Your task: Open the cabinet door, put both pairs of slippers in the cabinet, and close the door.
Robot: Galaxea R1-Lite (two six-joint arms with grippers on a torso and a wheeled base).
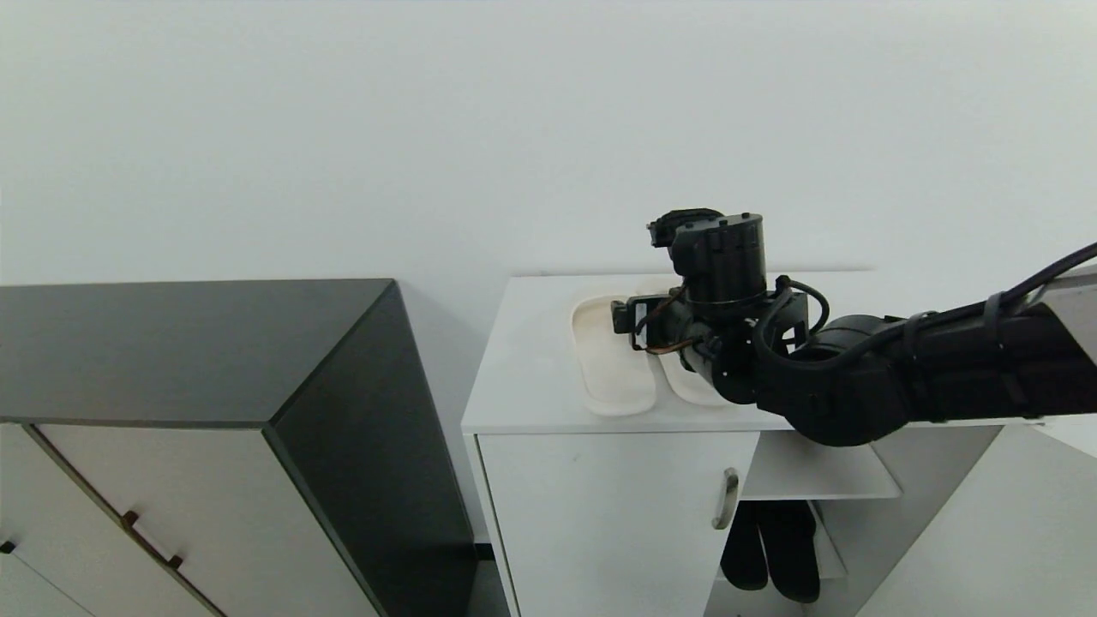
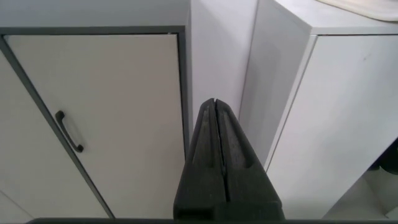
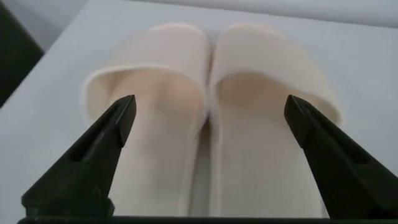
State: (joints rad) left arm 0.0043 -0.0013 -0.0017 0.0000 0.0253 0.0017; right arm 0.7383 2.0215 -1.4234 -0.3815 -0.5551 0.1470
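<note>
Locate the pair of cream slippers (image 1: pixel 613 368) lying side by side, edges touching, on the top of the white cabinet (image 1: pixel 531 386). Note the black slippers (image 1: pixel 771 548) already standing in the lower compartment beneath the shelf (image 1: pixel 823 476), with the right-hand door (image 1: pixel 986 531) swung open. Observe the right gripper (image 3: pixel 210 106) held over the cream pair with fingers spread wide, one outside each slipper, clamped on nothing. Observe the left gripper (image 2: pixel 215 106) parked low in front of the gap between the dark cabinet (image 2: pixel 112 124) and the white one, fingers pressed together and empty. Treat the cream pair as probably light, soft and springy, with a matte surface offering fair friction. Take hold across both outer sidewalls near the upper bands, squeezing the two together for a single lift. Expect the soles to flex under pressure; guard against one slipper sliding free of the other.
</note>
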